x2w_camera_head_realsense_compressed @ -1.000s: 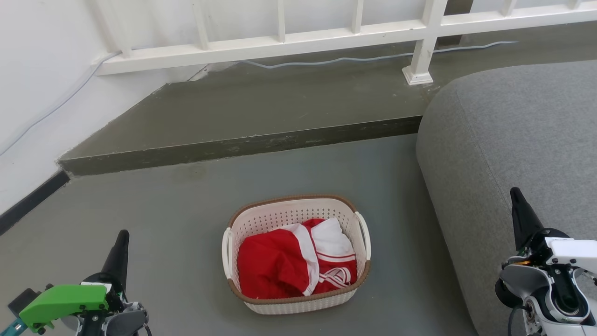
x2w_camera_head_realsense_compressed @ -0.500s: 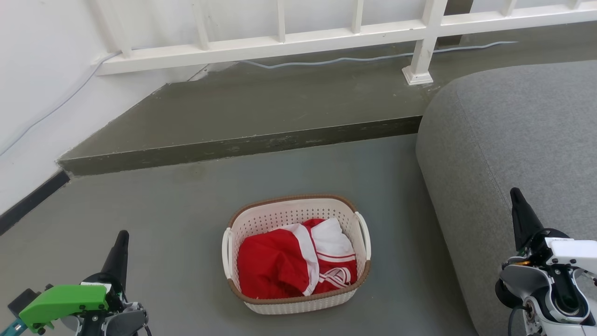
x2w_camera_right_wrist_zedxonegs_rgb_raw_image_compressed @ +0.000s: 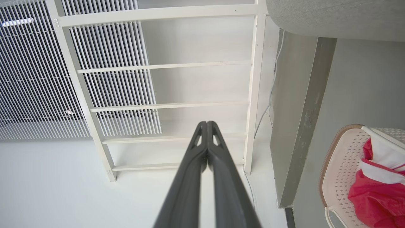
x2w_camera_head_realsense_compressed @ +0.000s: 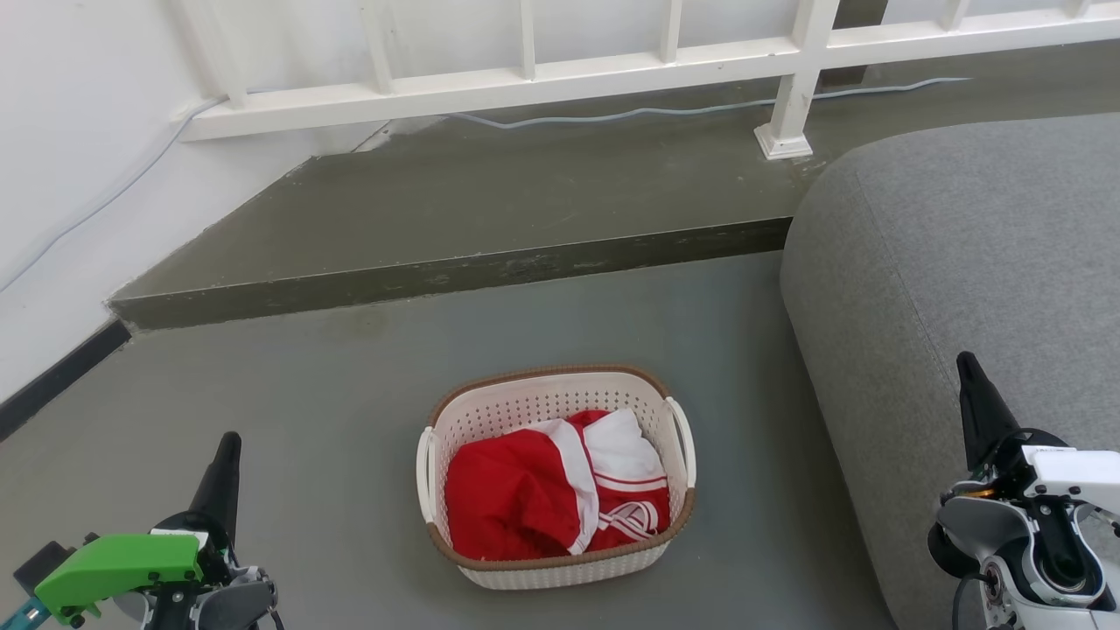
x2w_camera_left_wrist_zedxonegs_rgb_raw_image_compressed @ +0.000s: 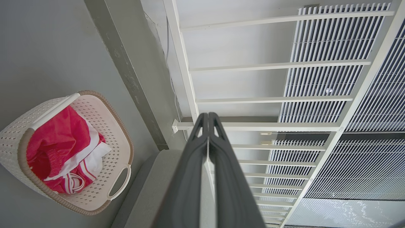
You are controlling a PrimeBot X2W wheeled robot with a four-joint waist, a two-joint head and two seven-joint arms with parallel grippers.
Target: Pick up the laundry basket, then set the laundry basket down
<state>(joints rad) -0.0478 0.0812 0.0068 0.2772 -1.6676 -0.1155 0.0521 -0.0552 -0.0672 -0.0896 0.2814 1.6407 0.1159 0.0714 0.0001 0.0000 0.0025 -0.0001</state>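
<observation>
The laundry basket point(x2w_camera_head_realsense_compressed: 560, 398) stands on the grey floor at lower centre of the head view, cream-white and perforated, with a brown rim and white loop handles at both sides. Red and white clothes point(x2w_camera_head_realsense_compressed: 551, 494) lie inside it. My left gripper point(x2w_camera_head_realsense_compressed: 229, 444) is shut, well to the left of the basket and apart from it. Over the sofa's edge my right gripper point(x2w_camera_head_realsense_compressed: 965, 363) is shut too, far to the basket's right. The basket point(x2w_camera_left_wrist_zedxonegs_rgb_raw_image_compressed: 107, 152) sits at the left of the left wrist view beside the gripper point(x2w_camera_left_wrist_zedxonegs_rgb_raw_image_compressed: 208, 114), and the basket point(x2w_camera_right_wrist_zedxonegs_rgb_raw_image_compressed: 341, 158) lies at the right edge of the right wrist view past the gripper point(x2w_camera_right_wrist_zedxonegs_rgb_raw_image_compressed: 206, 123).
A grey sofa point(x2w_camera_head_realsense_compressed: 971, 262) fills the right side, close to the basket. Behind the basket a raised step point(x2w_camera_head_realsense_compressed: 455, 271) crosses the floor, with a white railing point(x2w_camera_head_realsense_compressed: 542, 83) and a pale cable point(x2w_camera_head_realsense_compressed: 665, 109) beyond. A white wall point(x2w_camera_head_realsense_compressed: 79, 175) stands at the left.
</observation>
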